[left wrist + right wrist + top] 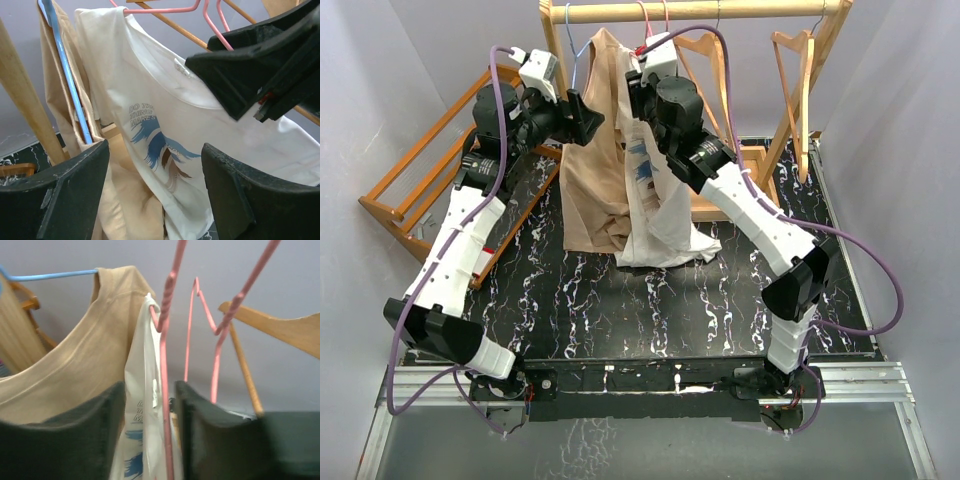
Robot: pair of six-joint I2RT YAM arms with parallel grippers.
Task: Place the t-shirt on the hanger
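The white t-shirt [665, 225] with its blue print [157, 145] hangs from the rail, its shoulder over the thin pink hanger [165, 9]. Its lower part bunches on the table. My right gripper [638, 95] is up at the collar. Its jaws stand apart in the right wrist view, with the hanger wire [165, 370] and a fold of the t-shirt [142, 390] between them, the wire clear of the right finger. My left gripper [585, 118] is open beside the shirt, and its fingers [65, 195] frame the print without touching it.
A beige garment [590, 190] on a blue hanger [65, 80] hangs just left of the t-shirt. A second pink wire [217, 340] and light-wood hangers [800, 60] hang to the right on the wooden rail [700, 10]. A wooden frame [415, 185] lies at the left.
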